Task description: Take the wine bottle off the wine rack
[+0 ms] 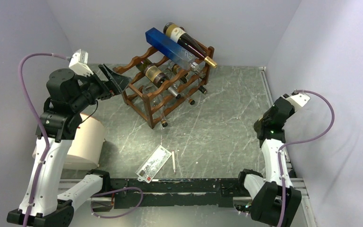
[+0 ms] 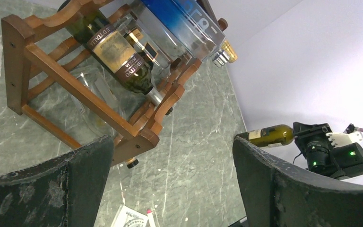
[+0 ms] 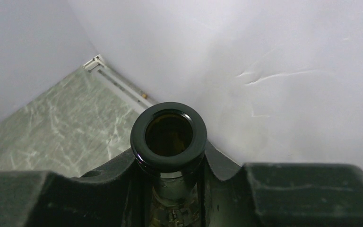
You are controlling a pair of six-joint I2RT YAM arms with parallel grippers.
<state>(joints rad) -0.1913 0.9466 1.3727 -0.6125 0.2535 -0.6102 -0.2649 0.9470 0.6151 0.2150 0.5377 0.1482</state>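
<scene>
Task item: the wine bottle (image 2: 267,135) is off the wine rack (image 2: 13,56) and well apart from it, at the right side above the tabletop (image 1: 217,127); it is upright, neck up.

Right claw (image 3: 172,182): clenched on the bottle's neck, just below the open mouth.

Left claw (image 2: 172,165): released, jaws wide, just beside the rack's near end post; contact cannot be confirmed.

Hazards, as judged:
1. The grip is on smooth glass at the neck alone, with the body straight below; the weight may twist or slide the bottle free.
2. The side wall (image 3: 288,71) stands beyond the mouth; a careless swing could strike it.
3. A blue square-sided bottle (image 1: 168,45) and a gold-capped bottle (image 1: 184,40) lie slantwise across the top tier; a nudge to the rack from the left claw could roll them off.
</scene>
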